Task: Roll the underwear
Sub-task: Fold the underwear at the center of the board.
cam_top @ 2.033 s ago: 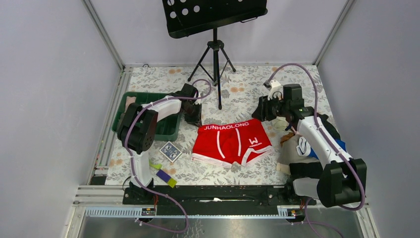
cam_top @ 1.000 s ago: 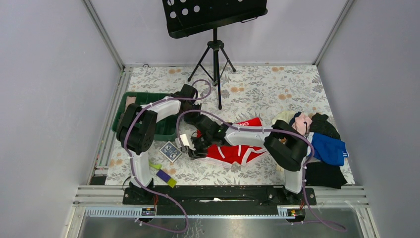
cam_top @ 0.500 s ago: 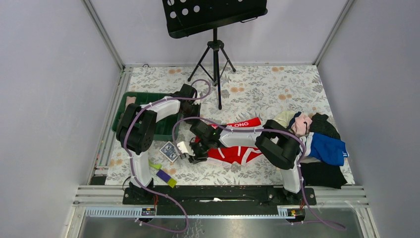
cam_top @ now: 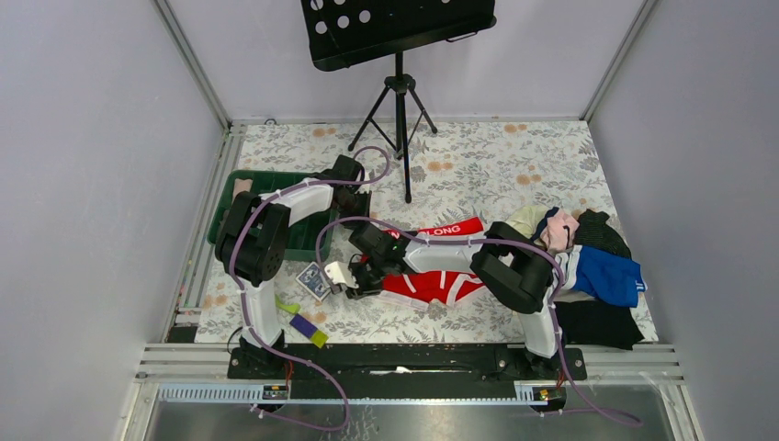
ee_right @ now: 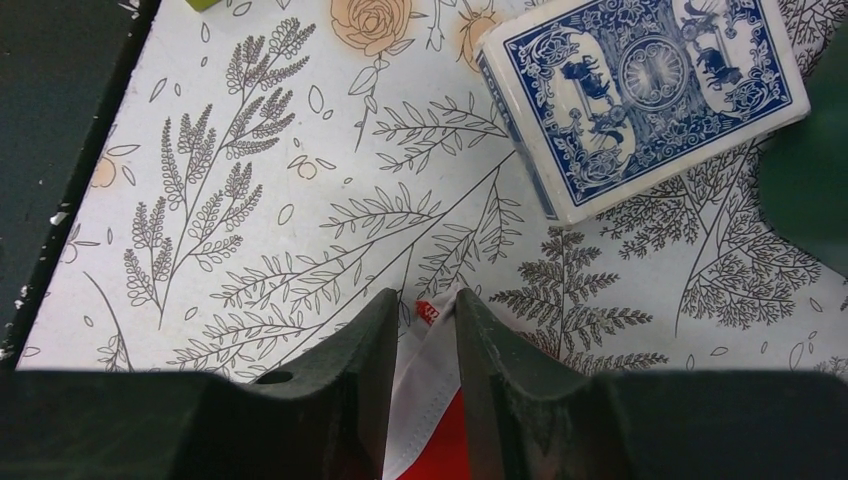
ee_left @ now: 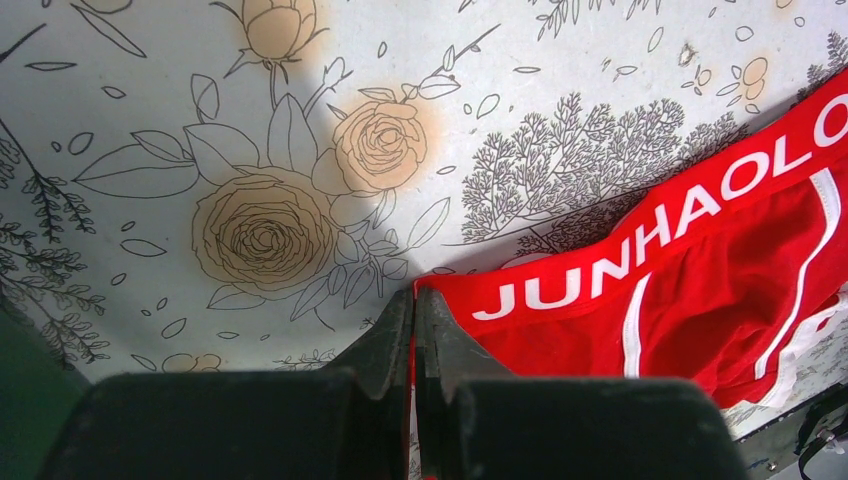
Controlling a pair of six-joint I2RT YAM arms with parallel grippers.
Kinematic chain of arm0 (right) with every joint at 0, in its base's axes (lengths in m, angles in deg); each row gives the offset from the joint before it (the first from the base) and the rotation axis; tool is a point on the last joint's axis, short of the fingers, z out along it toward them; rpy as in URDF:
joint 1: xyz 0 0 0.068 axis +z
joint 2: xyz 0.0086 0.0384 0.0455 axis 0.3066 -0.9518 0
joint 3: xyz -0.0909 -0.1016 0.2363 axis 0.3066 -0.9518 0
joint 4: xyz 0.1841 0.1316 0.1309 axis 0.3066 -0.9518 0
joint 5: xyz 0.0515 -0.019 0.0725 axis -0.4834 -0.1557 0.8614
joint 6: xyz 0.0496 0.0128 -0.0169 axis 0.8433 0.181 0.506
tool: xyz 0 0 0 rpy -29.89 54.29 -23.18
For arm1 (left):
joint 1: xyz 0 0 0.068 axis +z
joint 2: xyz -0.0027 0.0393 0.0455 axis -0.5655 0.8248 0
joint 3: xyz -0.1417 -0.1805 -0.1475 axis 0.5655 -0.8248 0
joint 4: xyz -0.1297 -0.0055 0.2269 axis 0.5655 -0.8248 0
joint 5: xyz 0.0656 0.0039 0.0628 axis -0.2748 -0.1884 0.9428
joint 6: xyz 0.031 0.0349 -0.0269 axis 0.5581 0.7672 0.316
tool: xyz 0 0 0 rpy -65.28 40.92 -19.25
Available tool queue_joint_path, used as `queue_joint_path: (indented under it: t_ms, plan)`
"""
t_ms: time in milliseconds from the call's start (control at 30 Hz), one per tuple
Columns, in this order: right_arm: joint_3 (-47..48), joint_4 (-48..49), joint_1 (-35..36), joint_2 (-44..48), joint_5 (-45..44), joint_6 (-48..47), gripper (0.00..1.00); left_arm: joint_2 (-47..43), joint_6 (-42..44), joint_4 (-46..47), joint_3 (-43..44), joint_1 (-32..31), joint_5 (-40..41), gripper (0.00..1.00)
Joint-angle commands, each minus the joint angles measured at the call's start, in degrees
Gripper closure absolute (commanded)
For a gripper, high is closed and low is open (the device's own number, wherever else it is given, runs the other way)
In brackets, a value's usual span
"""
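The red underwear (cam_top: 432, 280) lies spread out mid-table, its lettered waistband (cam_top: 450, 230) along the far edge. My left gripper (cam_top: 361, 223) is at the waistband's left corner. The left wrist view shows that gripper (ee_left: 414, 297) shut on the underwear (ee_left: 720, 270), red cloth pinched between its fingers. My right arm reaches across the garment to its near left corner. The right gripper (cam_top: 356, 287) stands there, low over the table. In the right wrist view this gripper (ee_right: 422, 300) has its jaws narrowly apart, and the white-trimmed hem (ee_right: 425, 380) lies between them.
A blue card deck (cam_top: 315, 280) (ee_right: 640, 90) lies just left of the right gripper. A green bin (cam_top: 276, 175) sits behind the left arm. A music stand (cam_top: 400, 92) stands at the back. A clothes pile (cam_top: 588, 266) is on the right, and small yellow and purple pieces (cam_top: 303, 323) lie near the front.
The right arm swung from the back right across to the underwear's near left corner. Its jaws have narrowed around the hem. The left gripper has stayed put.
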Motion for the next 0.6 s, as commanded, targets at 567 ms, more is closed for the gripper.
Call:
queue_joint_path:
  t_ms: [567]
  plan:
    - [1.3,5.4,0.7,-2.1,-7.0,5.7,1.0,-1.4,1.2,-2.3,0.6,1.8,0.5,1.0]
